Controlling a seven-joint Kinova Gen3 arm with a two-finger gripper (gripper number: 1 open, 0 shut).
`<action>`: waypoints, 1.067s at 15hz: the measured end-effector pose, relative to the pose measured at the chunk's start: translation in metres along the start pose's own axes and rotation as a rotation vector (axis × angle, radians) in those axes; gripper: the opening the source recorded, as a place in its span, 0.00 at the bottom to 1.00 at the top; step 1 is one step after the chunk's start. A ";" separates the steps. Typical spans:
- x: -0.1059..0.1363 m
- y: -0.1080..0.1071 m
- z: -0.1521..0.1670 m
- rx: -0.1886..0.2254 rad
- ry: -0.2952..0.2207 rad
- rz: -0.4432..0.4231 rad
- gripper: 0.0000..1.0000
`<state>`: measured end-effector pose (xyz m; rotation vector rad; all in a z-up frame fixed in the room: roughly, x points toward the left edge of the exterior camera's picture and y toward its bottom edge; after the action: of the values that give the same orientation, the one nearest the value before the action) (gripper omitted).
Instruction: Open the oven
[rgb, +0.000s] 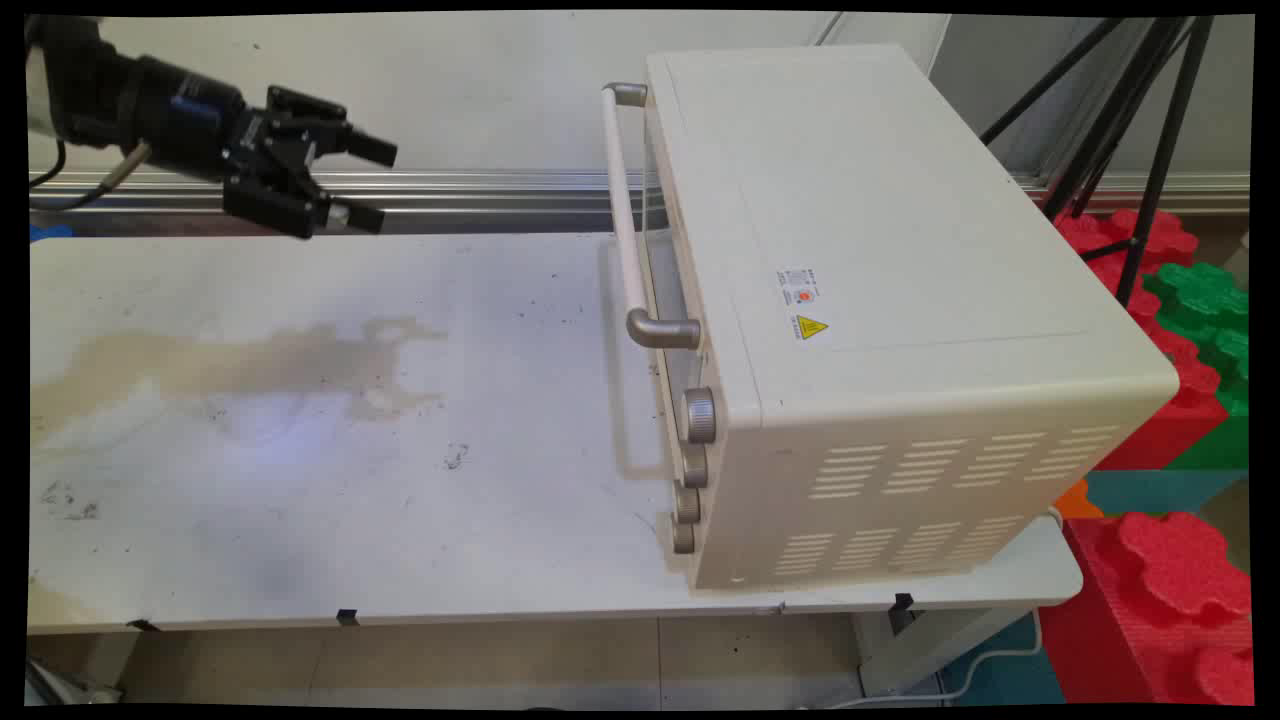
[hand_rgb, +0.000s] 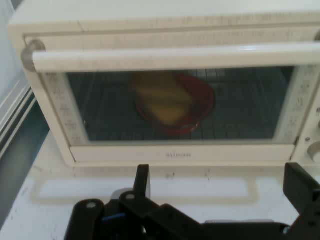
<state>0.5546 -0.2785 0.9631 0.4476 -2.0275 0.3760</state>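
A cream toaster oven (rgb: 880, 300) stands on the right half of the white table (rgb: 300, 480), its door shut and facing left. Its long handle (rgb: 625, 210) runs across the door top, with several grey knobs (rgb: 698, 415) beside the door. My gripper (rgb: 372, 182) hangs open at the upper left, well away from the oven, pointing toward its door. Through the hand view, the glass door (hand_rgb: 180, 107) shows a red bowl (hand_rgb: 202, 107) with something yellow (hand_rgb: 165, 100) in it on the rack inside. The handle (hand_rgb: 175, 57) crosses above the glass. Nothing is between the fingers (hand_rgb: 142, 180).
My arm's brownish shadow falls over the table's left part. Red and green foam blocks (rgb: 1190, 300) and black tripod legs (rgb: 1150, 130) stand off the table's right side. A metal rail (rgb: 480, 185) runs along the wall behind.
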 end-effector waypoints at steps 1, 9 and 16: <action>0.005 -0.001 0.002 0.000 0.012 0.000 1.00; 0.054 -0.009 0.038 -0.004 0.097 0.001 1.00; 0.080 -0.015 0.088 -0.014 0.114 0.002 1.00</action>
<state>0.4581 -0.3431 0.9942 0.4061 -1.9191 0.3803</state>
